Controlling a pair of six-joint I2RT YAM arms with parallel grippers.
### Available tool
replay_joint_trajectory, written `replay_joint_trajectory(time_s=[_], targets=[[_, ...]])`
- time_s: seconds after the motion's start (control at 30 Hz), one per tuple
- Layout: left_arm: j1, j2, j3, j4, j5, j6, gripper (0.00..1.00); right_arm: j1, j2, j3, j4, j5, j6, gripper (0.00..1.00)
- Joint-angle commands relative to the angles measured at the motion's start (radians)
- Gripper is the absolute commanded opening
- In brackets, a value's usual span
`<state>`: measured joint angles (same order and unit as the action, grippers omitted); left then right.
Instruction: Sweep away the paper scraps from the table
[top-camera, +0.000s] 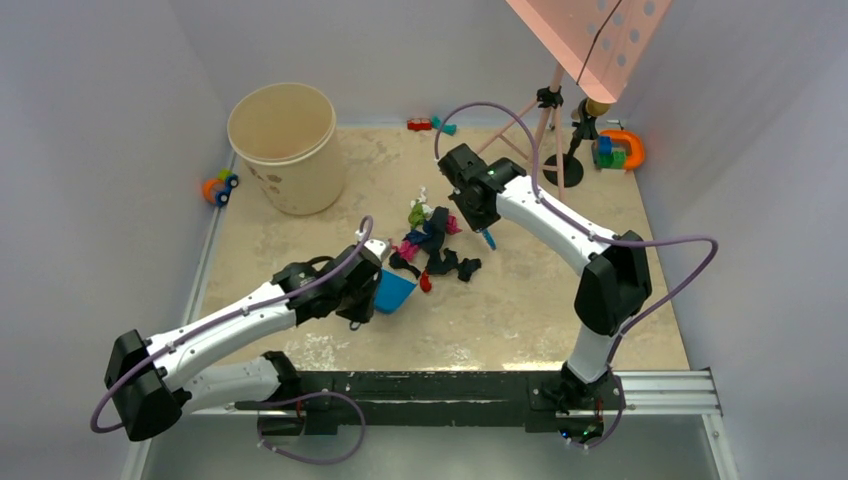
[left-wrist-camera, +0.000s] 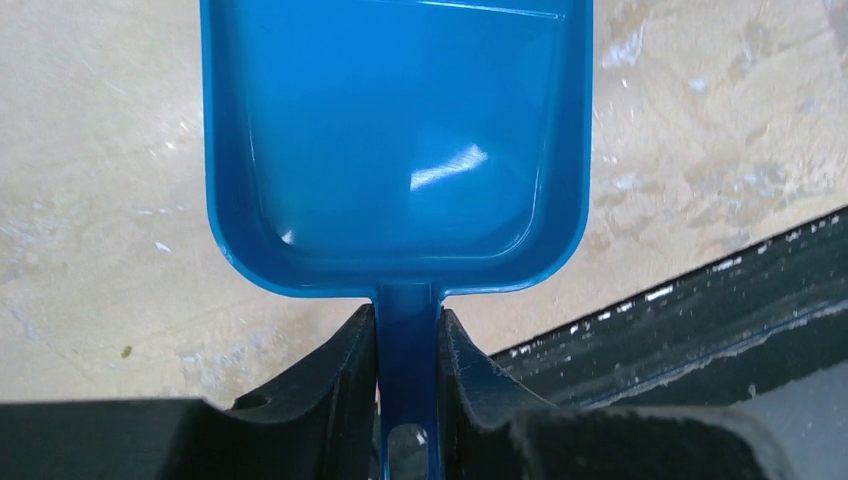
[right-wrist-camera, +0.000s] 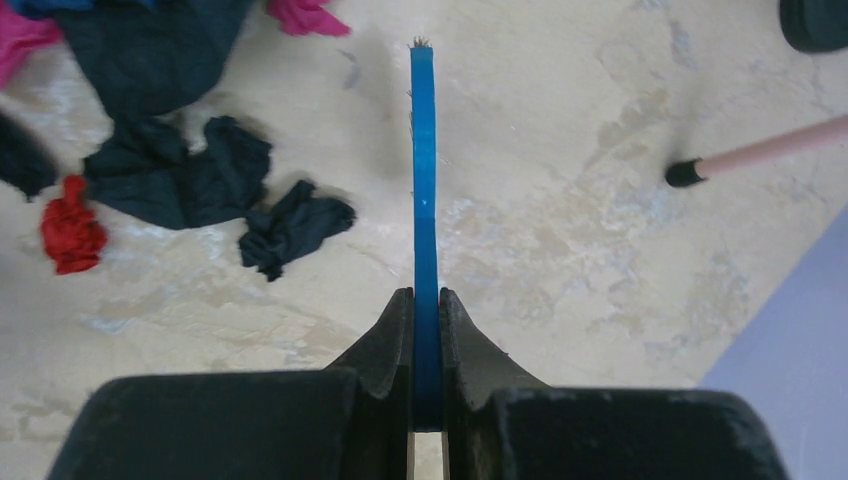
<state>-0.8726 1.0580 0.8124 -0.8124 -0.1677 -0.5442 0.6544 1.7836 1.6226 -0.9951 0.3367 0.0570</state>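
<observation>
The paper scraps (top-camera: 436, 250), black, navy, pink and red, lie in a loose pile at the middle of the table (top-camera: 530, 310). My left gripper (top-camera: 366, 290) is shut on the handle of the blue dustpan (top-camera: 394, 292), which sits just left of the pile. In the left wrist view the pan (left-wrist-camera: 395, 130) is empty, with its handle between the fingers of my left gripper (left-wrist-camera: 408, 318). My right gripper (top-camera: 482, 216) is shut on a thin blue brush (right-wrist-camera: 424, 170) right of the pile. Navy scraps (right-wrist-camera: 190, 178) and a red one (right-wrist-camera: 70, 226) lie left of the brush.
A beige bucket (top-camera: 285, 145) stands at the back left with an orange and blue toy car (top-camera: 220, 187) beside it. Red and teal blocks (top-camera: 431, 125) lie at the back. A pink tripod stand (top-camera: 548, 125) and an orange toy (top-camera: 620, 150) stand back right. The tripod foot (right-wrist-camera: 686, 173) is near the brush.
</observation>
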Motion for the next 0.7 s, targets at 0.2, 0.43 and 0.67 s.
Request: replay_joint_trajectory(time_s=[0.2,0.43,0.67], targets=[[-0.102,0.062,0.011,-0.037,0.065,-0.074,0.00,-0.009,-0.036,-0.078,-0.052,0.135,0.073,0.00],[-0.105,0.199,0.021,0.103,-0.046,-0.008,0.00,0.003,-0.029,-0.133,-0.040,0.056,0.078,0.00],[-0.102,0.332,0.076,0.182,-0.069,0.079,0.00,0.098,-0.015,-0.091,0.014,-0.159,0.071,0.00]])
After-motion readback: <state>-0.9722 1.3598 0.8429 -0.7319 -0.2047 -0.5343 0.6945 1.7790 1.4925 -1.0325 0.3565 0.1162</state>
